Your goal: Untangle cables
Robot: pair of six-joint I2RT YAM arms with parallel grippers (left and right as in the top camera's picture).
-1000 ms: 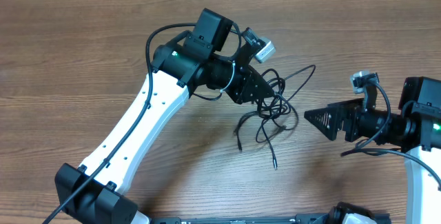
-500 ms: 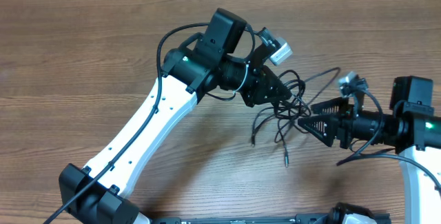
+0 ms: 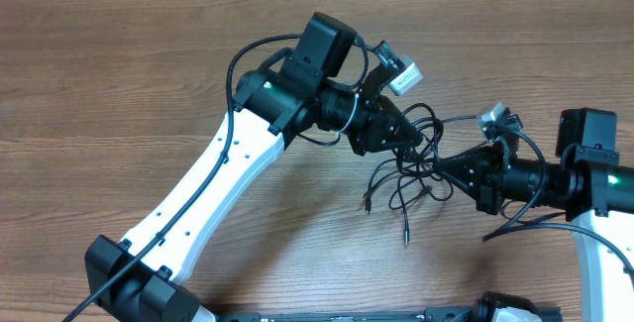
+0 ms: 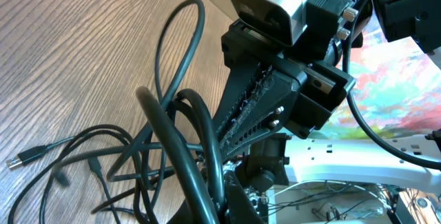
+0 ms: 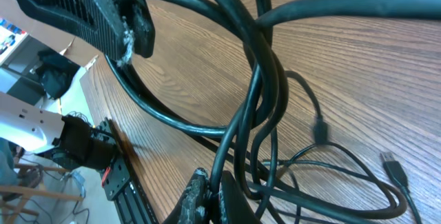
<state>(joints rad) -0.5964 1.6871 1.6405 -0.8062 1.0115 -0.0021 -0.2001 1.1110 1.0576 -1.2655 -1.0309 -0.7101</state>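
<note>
The cables (image 3: 401, 178) are a clump of thin black cords hanging in loose loops between my two grippers, with plug ends dangling above the table (image 3: 368, 206). My left gripper (image 3: 420, 140) is shut on the top of the clump, and thick loops cross right in front of its jaws (image 4: 224, 200) in the left wrist view. My right gripper (image 3: 442, 164) comes in from the right and is shut on one strand of the cables (image 5: 265, 79), pinched between its fingers (image 5: 210, 193). A USB plug (image 5: 389, 160) hangs above the wood.
The wooden table (image 3: 119, 64) stretches to the left and back. The left arm's white link (image 3: 198, 193) crosses the front left. The right arm's white link is at the right edge. A black rail (image 3: 337, 316) runs along the front.
My right gripper has moved left into the clump and shut on a strand. The left gripper carried the clump to the right earlier and now holds still.
</note>
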